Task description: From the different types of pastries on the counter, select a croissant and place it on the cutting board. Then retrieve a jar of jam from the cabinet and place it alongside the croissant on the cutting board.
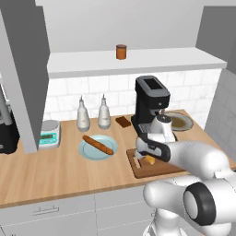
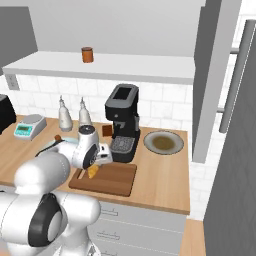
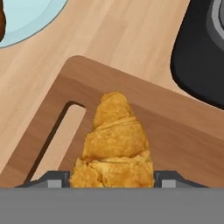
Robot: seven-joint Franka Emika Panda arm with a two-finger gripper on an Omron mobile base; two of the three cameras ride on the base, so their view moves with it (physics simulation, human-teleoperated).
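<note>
1. The croissant (image 3: 114, 142) lies on the cutting board (image 3: 175, 144), just beside its slot handle.
2. The gripper (image 3: 113, 180) is low over it, a fingertip on each side; whether they pinch it I cannot tell.
3. The jam jar (image 1: 121, 51) stands on the cabinet shelf (image 1: 161, 60).
4. A coffee machine (image 1: 150, 103) stands just behind the board.

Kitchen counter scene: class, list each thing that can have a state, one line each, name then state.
Croissant: on the board, between the jaws.
Board: flat on the counter, slot handle beside the croissant.
Jam jar: upright on the cabinet shelf, lid on.
Baguette: lying on the blue plate.
</note>
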